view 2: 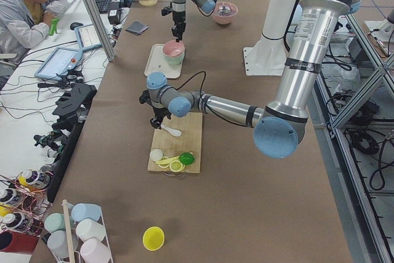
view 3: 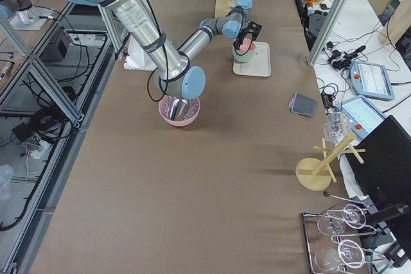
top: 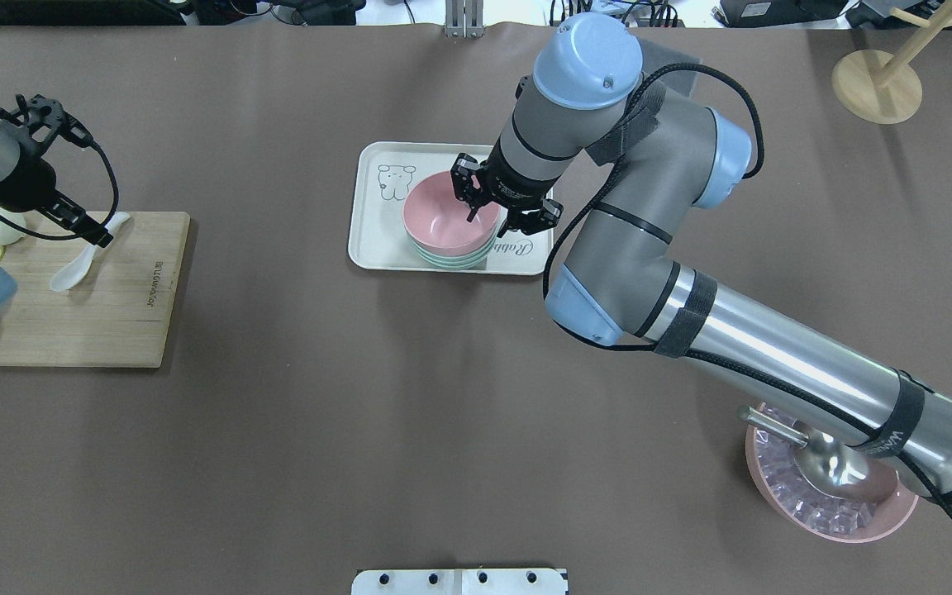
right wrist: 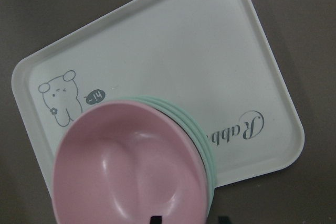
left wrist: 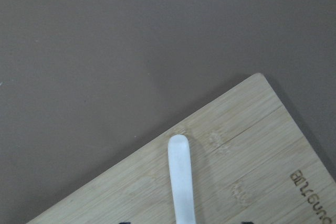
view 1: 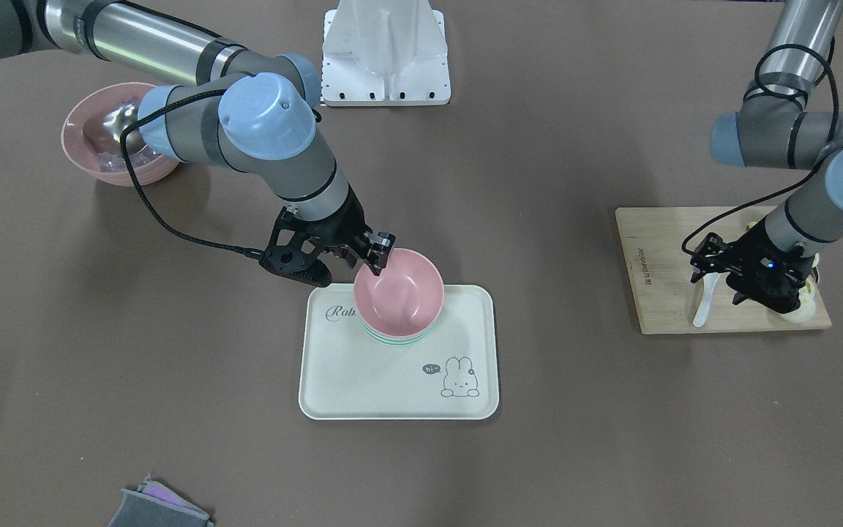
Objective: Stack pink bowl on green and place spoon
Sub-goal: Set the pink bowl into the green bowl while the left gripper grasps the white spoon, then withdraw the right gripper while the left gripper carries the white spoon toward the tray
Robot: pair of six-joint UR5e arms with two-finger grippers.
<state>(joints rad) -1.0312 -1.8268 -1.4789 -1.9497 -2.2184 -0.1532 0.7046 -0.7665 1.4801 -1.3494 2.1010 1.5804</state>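
The pink bowl [view 1: 399, 293] sits nested in the green bowl [view 1: 396, 339] on the cream rabbit tray [view 1: 392, 380]. My right gripper [view 1: 380, 260] straddles the pink bowl's near rim, one finger inside and one outside. Its jaws stand apart, clear of the thin wall in the right wrist view [right wrist: 188, 219]. The white spoon [top: 79, 264] lies on the wooden cutting board [top: 112, 314]. My left gripper [top: 89, 233] is low over the spoon's handle [left wrist: 181, 182], open, with a fingertip on each side.
A second pink bowl [top: 831, 496] with ice and a metal scoop stands near the right arm's base. Lemon and lime pieces [view 2: 178, 161] lie on the board's end. A white mount [view 1: 385, 55], a grey cloth [view 1: 158, 509] and a wooden rack [top: 877, 83] stand at the table's edges.
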